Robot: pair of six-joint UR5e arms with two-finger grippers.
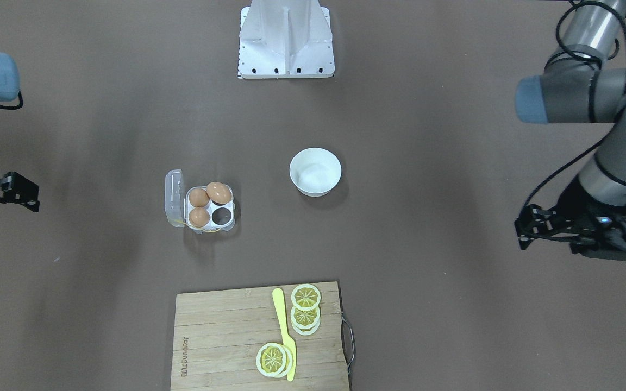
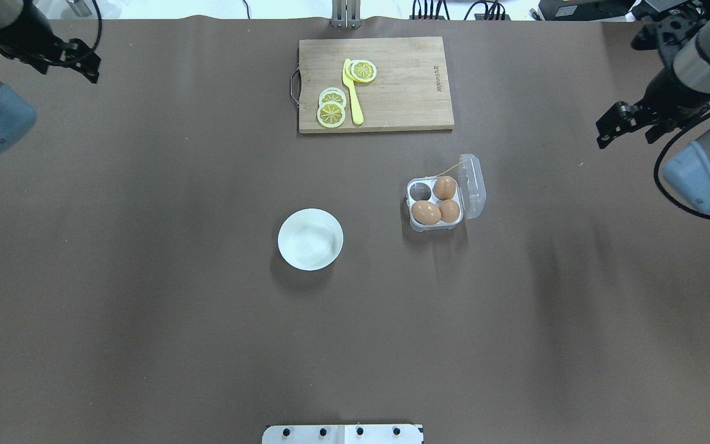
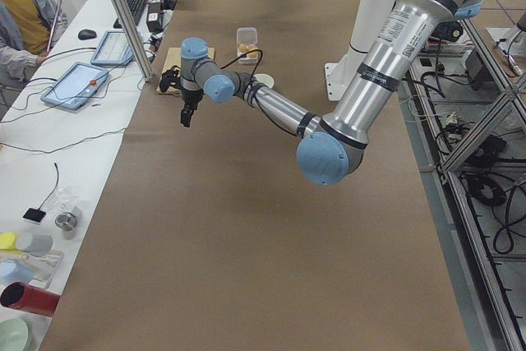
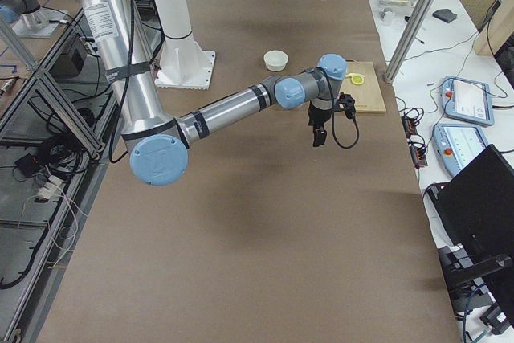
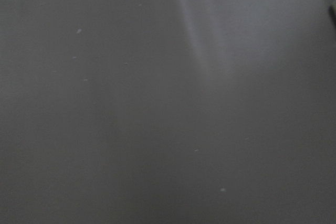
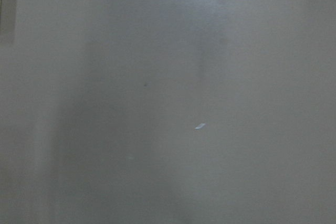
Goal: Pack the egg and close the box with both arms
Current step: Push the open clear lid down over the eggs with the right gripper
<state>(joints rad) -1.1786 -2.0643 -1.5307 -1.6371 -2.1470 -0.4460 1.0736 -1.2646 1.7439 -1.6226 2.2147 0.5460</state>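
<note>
Clear-plastic egg box [image 2: 476, 184] sits lid open in the right half of the brown table [image 2: 145, 277], three brown eggs [image 2: 426, 212] in its four cells. A white bowl [image 2: 310, 239] stands near it at mid-table. A wooden cutting board [image 2: 404, 92] with lemon slices [image 2: 331, 113] and a yellow knife [image 2: 352, 92] lies at the operators' edge. Left gripper [image 1: 526, 228] hovers by the far left corner, right gripper [image 2: 612, 126] by the right edge, both spread and empty, well apart from the box.

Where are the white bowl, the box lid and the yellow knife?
white bowl [image 2: 310, 239]: overhead exterior view, bare inside of the bowl.
box lid [image 2: 475, 185]: overhead exterior view, middle of the open clear lid.
yellow knife [image 2: 352, 92]: overhead exterior view, middle of its length.
</note>
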